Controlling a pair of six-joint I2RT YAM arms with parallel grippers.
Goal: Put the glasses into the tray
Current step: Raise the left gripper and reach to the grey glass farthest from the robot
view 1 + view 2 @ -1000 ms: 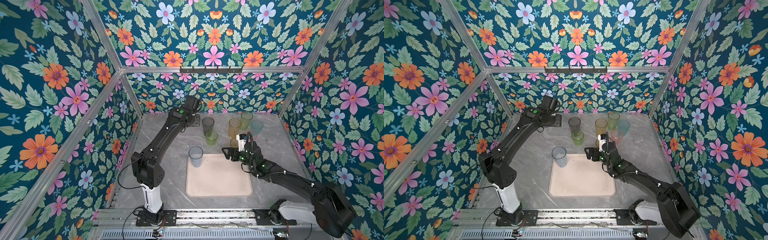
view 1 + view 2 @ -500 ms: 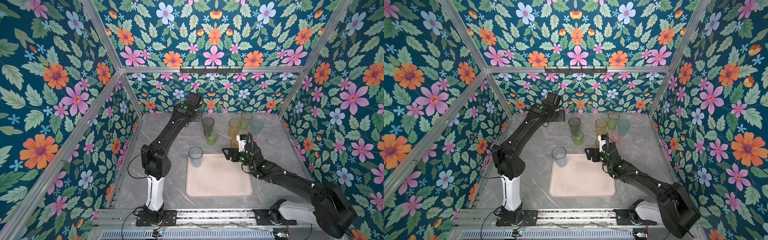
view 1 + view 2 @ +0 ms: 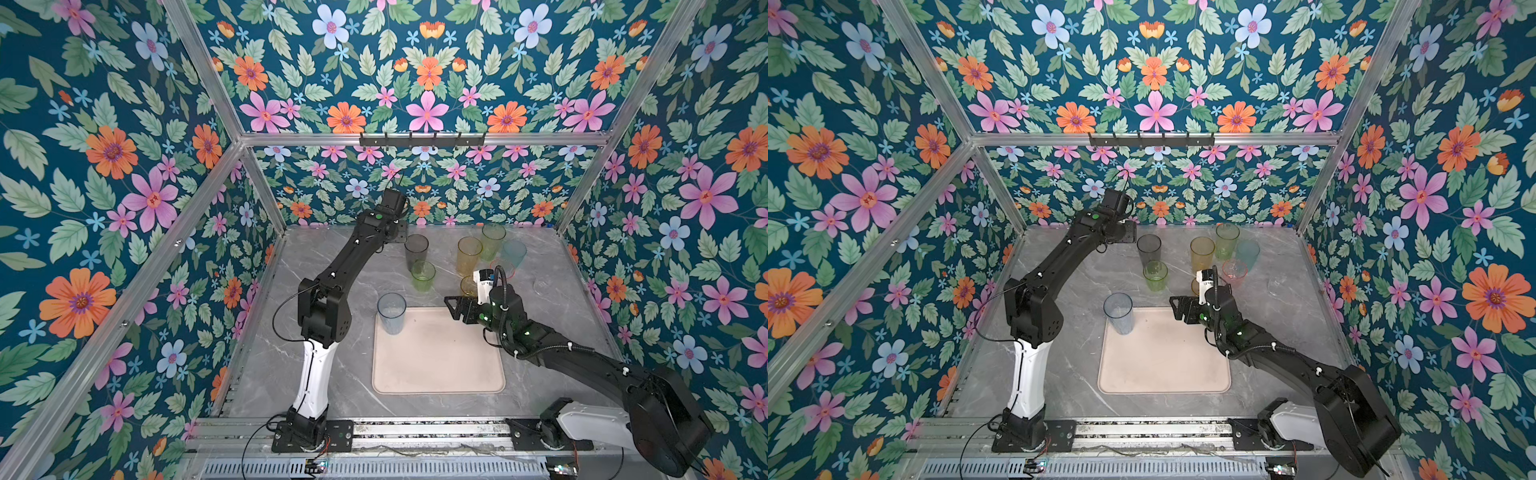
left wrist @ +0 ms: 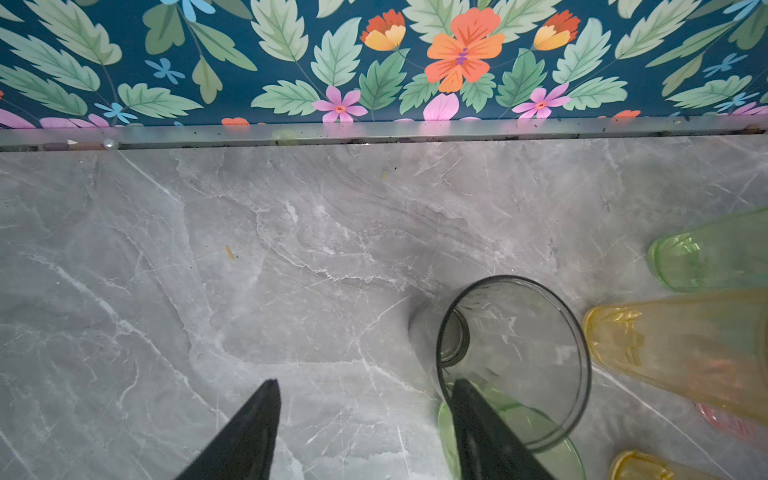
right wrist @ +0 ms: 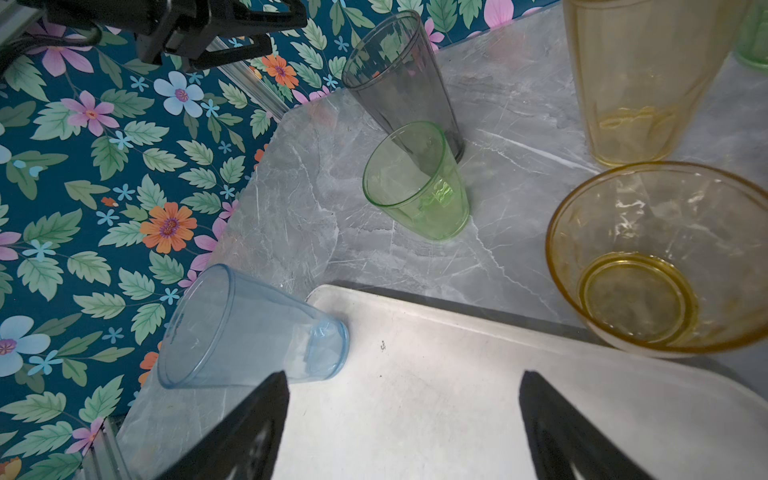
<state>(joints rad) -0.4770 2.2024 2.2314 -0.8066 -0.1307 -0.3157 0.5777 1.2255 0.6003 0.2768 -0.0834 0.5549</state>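
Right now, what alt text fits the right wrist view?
The open right end effector hovers over the tray, a blue glass standing at its corner. A green glass, grey glass and amber glass stand on the table beyond.

Just beyond the tray's (image 3: 436,374) far edge, the short amber glass (image 3: 466,286) is mostly hidden behind the right arm (image 3: 582,357). Past the tray's far right corner, the clear glass (image 3: 541,286) is too faint to trace. In the left wrist view the pink glass (image 4: 723,420) is a mere sliver, and the tall green glass (image 4: 715,257) runs off the edge.
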